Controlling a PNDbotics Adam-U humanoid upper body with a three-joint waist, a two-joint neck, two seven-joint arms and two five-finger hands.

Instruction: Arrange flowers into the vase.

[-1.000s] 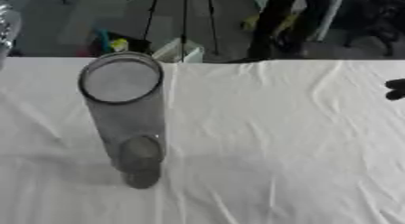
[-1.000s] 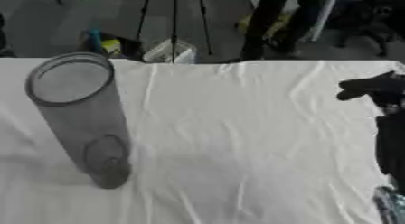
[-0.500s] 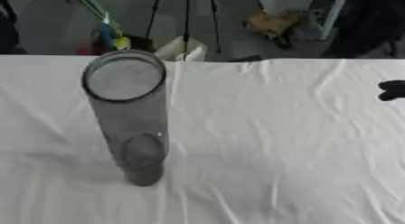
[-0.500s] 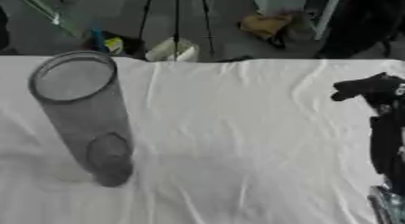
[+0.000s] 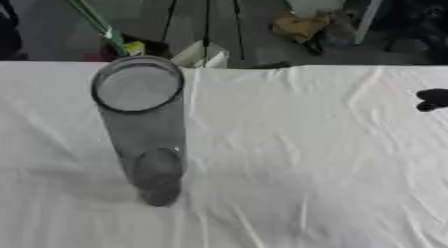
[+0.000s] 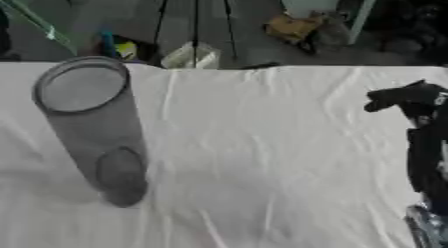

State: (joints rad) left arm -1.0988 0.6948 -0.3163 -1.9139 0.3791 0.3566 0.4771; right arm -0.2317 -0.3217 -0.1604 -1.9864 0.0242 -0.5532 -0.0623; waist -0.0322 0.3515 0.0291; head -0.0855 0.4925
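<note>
Left eye view: the clear vase [image 5: 140, 127] stands upright on the white tabletop [image 5: 297, 157], empty; a green stem [image 5: 92, 17] slants above it, not yet in

Right eye view: right hand [image 6: 404, 97] hovers at the right edge, holding nothing; whether its fingers are apart, I cannot tell

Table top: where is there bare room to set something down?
The white cloth lies bare between the vase at left and the right hand at the right edge; the near strip is bare too. Only the vase's spot is taken.
</note>
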